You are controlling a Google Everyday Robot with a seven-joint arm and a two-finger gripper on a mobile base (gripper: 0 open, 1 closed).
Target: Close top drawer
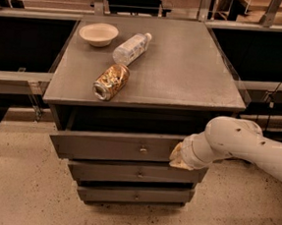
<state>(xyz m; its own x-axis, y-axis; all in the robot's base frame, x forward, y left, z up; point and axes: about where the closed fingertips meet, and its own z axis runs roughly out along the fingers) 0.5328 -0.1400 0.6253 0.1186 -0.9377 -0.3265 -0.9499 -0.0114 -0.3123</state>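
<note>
The top drawer [108, 146] is a wide grey front with a small brass knob [142, 149]. It stands pulled out a little from the grey cabinet [183, 78], with a dark gap above it. My gripper [178, 156] sits at the end of the white arm [241, 145], pressed against the right part of the top drawer front, right of the knob. Its yellowish fingertips [176, 159] touch the front near its lower edge.
On the cabinet top lie a beige bowl [98, 33], a clear plastic bottle [131, 48] on its side and a brown can [110, 82] on its side. Two more grey drawer fronts [135, 173] sit below. Dark tables and rails flank the cabinet on a speckled floor.
</note>
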